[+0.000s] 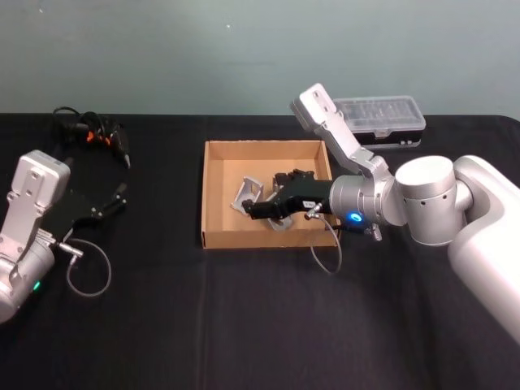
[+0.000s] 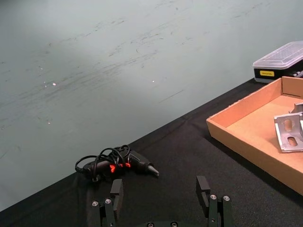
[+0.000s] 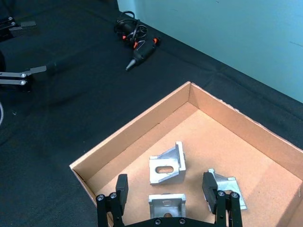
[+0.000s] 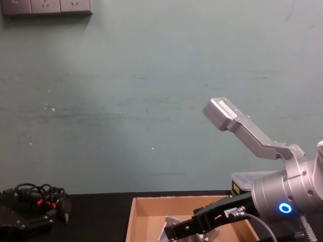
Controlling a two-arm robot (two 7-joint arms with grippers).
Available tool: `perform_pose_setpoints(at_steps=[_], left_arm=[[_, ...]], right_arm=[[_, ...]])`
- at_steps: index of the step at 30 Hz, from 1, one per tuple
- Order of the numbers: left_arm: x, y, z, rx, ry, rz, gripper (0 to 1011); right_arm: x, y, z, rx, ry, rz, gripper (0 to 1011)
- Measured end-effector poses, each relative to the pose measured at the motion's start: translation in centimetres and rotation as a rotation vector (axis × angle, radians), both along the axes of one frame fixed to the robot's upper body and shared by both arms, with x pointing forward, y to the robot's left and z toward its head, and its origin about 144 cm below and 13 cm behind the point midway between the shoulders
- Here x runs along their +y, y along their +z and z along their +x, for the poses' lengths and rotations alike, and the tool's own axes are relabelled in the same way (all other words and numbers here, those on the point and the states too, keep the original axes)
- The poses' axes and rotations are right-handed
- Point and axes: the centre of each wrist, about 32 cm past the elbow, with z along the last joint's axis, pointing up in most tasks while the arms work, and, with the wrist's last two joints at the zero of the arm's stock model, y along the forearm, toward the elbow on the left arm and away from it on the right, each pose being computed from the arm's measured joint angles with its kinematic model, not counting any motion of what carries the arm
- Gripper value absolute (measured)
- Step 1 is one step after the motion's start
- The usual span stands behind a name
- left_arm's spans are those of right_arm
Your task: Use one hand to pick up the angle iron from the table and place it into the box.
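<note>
The right claw (image 3: 165, 198), a black mechanical gripper on a silver-grey arm, hangs over the shallow tan cardboard box (image 3: 137, 125) with its fingers spread wide and nothing between them. Its wrist view shows what the head view mostly hides behind the claw: three silver angle irons lying on the box floor. One angle iron (image 3: 166, 205) sits directly under the claw between the two fingers, a second angle iron (image 3: 166, 164) lies just beyond it toward the box's middle, and a third angle iron (image 3: 229, 188) rests beside the far finger. From the head camera the right claw (image 1: 258, 210) covers most of these, leaving one bracket showing just past its tips. The chest view sees the box from the side, with the claw (image 4: 171, 232) reaching in above the rim. Well away from it, at the other side of the flat black tabletop (image 1: 244, 317), the left claw (image 2: 161, 198) is parked with fingers also wide apart and empty. Beyond that claw lies a small black tool with a tangled cord (image 2: 118, 164), and behind the box a black organiser case with a clear lid (image 1: 382, 122).
</note>
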Motion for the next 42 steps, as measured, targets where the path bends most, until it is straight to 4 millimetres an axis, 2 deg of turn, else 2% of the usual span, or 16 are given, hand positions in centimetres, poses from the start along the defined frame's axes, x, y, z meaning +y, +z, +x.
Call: perform_pose_setpoints(at_steps=[7, 18, 30, 37, 42], left_arm=[[0.0, 0.0, 0.0, 0.0, 0.0, 0.0, 1011], [0.0, 0.0, 0.0, 0.0, 0.0, 0.0, 1011], [0.0, 0.0, 0.0, 0.0, 0.0, 0.0, 1011], [0.0, 0.0, 0.0, 0.0, 0.0, 0.0, 1011], [0.0, 0.0, 0.0, 0.0, 0.0, 0.0, 1011]], right_arm=[[-0.1, 1.1, -1.0, -0.053, -0.002, 0.006, 1000], [-1.7, 2.7, -5.3, -0.186, -0.04, 0.067, 1000], [-3.5, 1.0, -10.6, -0.337, -0.208, 0.127, 1000], [-3.6, 0.3, -11.8, -0.375, -0.242, 0.133, 1000], [-3.6, 0.4, -11.7, -0.375, -0.241, 0.133, 1000]])
